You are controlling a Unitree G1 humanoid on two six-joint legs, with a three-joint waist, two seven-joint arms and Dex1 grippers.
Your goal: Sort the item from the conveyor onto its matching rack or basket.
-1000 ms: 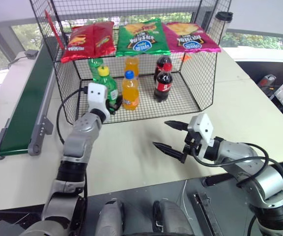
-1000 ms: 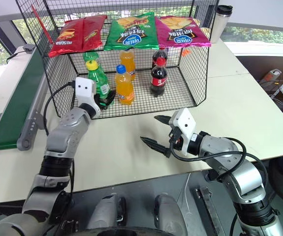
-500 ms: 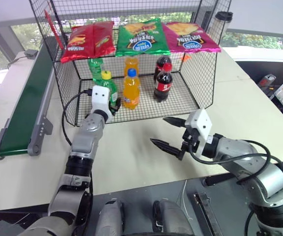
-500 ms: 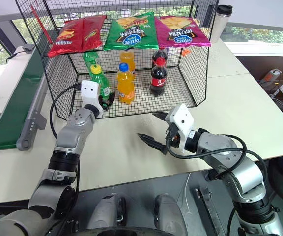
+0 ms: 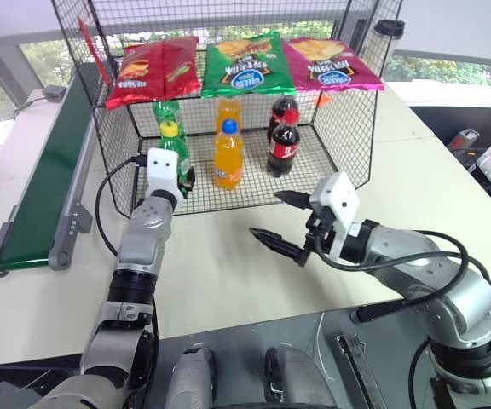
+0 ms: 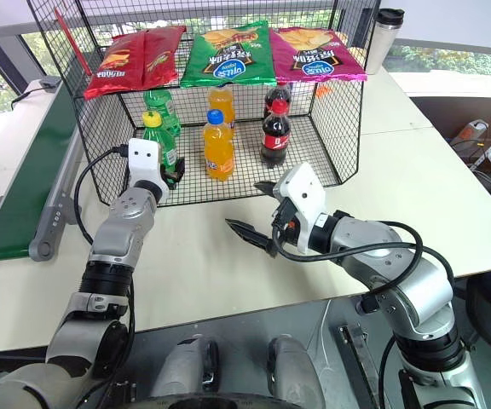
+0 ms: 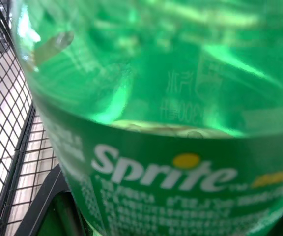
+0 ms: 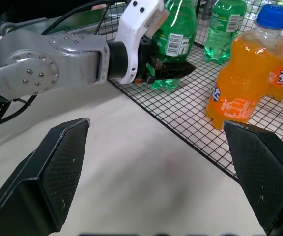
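Step in hand: placing. The left gripper [image 8: 168,69] is clamped on the green bottle [image 5: 174,152] low on its body, and the bottle stands upright just inside the open front edge of the wire cage [image 5: 348,145], near the cage's front left corner. Its base looks to be at or just above the grid floor — I cannot tell from these views whether it is actually resting there. A second green bottle [image 5: 166,113] stands behind it toward the back left corner; an orange bottle [image 5: 225,158] is just beside it toward the middle of the floor, and the cola bottles [image 5: 283,143] stand further right.

The right gripper [image 5: 281,223] hangs over the table [image 5: 416,187] in front of the cage with its jaws spread wide, holding nothing. The conveyor [image 5: 45,187] runs along the table's left edge, belt bare.

Judgement: the task is nearly done — the item is already in its matching column with the other green bottle. The next move calls for confirming the base is seated on the grid, opening the fingers, then drawing the left arm straight back out of the front opening without tipping the bottle or brushing the orange one.
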